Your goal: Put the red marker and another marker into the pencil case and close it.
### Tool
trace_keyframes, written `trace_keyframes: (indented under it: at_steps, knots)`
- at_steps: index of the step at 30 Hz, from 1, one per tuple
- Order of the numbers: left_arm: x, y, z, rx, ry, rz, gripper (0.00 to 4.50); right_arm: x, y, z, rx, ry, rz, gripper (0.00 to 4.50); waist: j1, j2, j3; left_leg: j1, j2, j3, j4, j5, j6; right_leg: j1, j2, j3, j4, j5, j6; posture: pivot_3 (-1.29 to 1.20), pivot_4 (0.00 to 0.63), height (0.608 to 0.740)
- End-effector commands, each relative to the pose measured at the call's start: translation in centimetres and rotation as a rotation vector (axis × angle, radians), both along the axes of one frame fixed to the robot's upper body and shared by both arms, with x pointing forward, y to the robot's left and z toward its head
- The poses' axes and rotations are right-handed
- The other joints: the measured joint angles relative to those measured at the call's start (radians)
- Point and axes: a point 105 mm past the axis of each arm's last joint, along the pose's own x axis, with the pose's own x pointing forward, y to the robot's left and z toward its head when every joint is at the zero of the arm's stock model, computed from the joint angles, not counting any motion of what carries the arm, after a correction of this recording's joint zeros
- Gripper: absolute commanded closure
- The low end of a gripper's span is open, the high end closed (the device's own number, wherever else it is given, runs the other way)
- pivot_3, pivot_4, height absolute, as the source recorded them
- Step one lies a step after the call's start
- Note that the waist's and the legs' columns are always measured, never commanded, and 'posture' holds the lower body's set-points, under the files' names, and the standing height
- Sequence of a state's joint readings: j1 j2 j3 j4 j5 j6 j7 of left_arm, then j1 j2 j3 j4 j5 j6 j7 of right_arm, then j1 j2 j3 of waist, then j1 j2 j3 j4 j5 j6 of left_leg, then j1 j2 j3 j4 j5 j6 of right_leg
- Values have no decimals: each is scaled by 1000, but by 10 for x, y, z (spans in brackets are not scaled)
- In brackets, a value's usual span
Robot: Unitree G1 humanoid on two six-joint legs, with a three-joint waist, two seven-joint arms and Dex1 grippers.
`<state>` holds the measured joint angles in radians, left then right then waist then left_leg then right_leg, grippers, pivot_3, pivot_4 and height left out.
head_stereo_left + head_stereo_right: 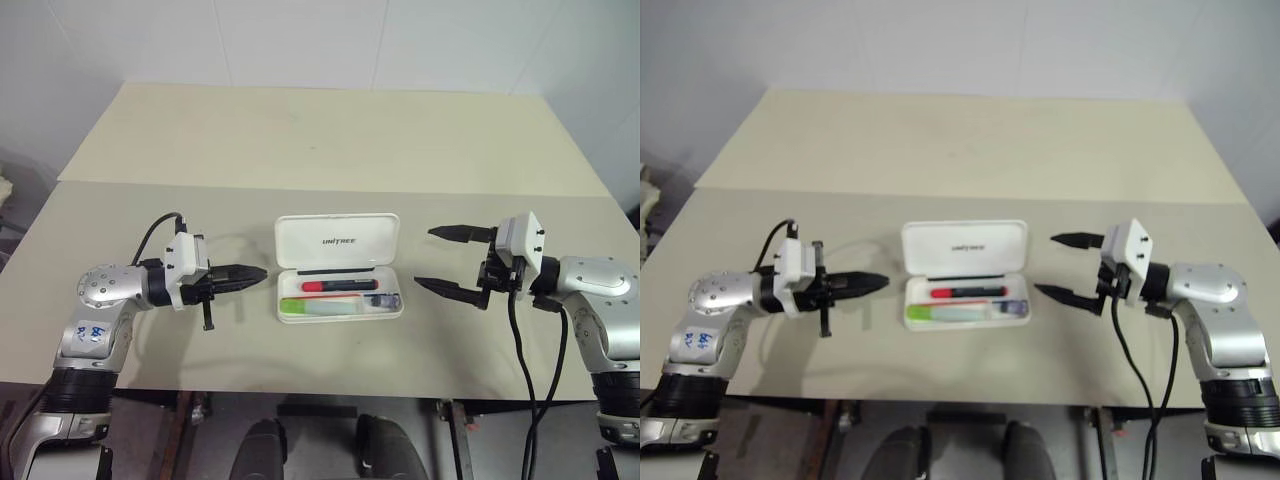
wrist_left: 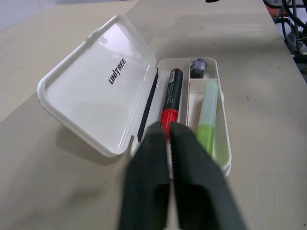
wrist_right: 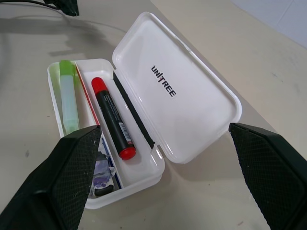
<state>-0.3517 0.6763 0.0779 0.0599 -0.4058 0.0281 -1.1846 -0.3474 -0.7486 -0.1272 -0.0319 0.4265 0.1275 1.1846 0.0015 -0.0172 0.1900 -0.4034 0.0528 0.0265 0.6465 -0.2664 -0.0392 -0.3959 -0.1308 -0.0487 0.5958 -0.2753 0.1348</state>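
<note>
The white pencil case (image 1: 338, 241) lies open mid-table, its lid with the UNITREE lettering tilted back. The red marker (image 1: 340, 285), black-barrelled with a red cap, rests in the tray's far slot. Another marker (image 1: 322, 308), light green with a pale cap, lies in the near slot. My left gripper (image 1: 256, 273) is shut and empty, pointing at the case from its left, a short gap away. To the right of the case my right gripper (image 1: 427, 258) stands wide open with nothing between its fingers, clear of the case.
A small dark purple item (image 3: 102, 173) sits in the tray's end compartment. The beige table (image 1: 320, 140) stretches far behind the case, with a seam across it. Its front edge (image 1: 330, 388) runs close below both grippers.
</note>
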Motion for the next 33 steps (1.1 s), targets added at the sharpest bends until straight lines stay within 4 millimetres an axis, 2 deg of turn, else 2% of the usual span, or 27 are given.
trace_keyframes:
  at_steps: [1,5,10,15,18,20,26,33]
  knots:
    - [9,9,16,-54,-87,72,4481,-1,-1,16,9,-68,11,0,1,0,0,0,0,0,0,0,0,0,0,0,0,0,0,0,150,740]
    - [35,30,38,-221,-163,319,4481,1,-3,15,-4,-68,4,0,2,0,0,0,0,0,1,0,0,0,0,0,1,0,1,0,150,740]
    - [53,34,30,-195,-167,447,4481,1,0,12,-8,-69,7,0,1,0,0,0,0,0,1,0,0,0,0,0,1,1,1,0,150,740]
    - [77,12,11,-127,-106,470,4481,3,4,14,0,-86,5,0,10,0,0,0,0,0,1,0,-1,0,0,0,1,1,1,0,150,740]
    - [86,2,9,-123,-90,458,4481,3,5,12,4,-87,1,0,20,0,0,0,0,0,1,1,-2,0,0,0,0,1,2,0,150,740]
    - [90,-13,14,-144,-96,410,4481,2,7,10,6,-85,2,0,22,0,0,0,0,0,1,2,-4,0,0,0,0,1,2,0,150,740]
    - [90,-34,25,-201,-123,292,4481,0,11,7,18,-88,-4,0,24,0,0,-1,0,1,1,3,-5,0,0,0,0,2,3,0,150,740]
    - [64,-51,35,-260,-158,64,4481,0,12,7,24,-92,-16,0,23,0,0,-1,0,2,1,3,-5,0,0,0,0,2,3,0,150,740]
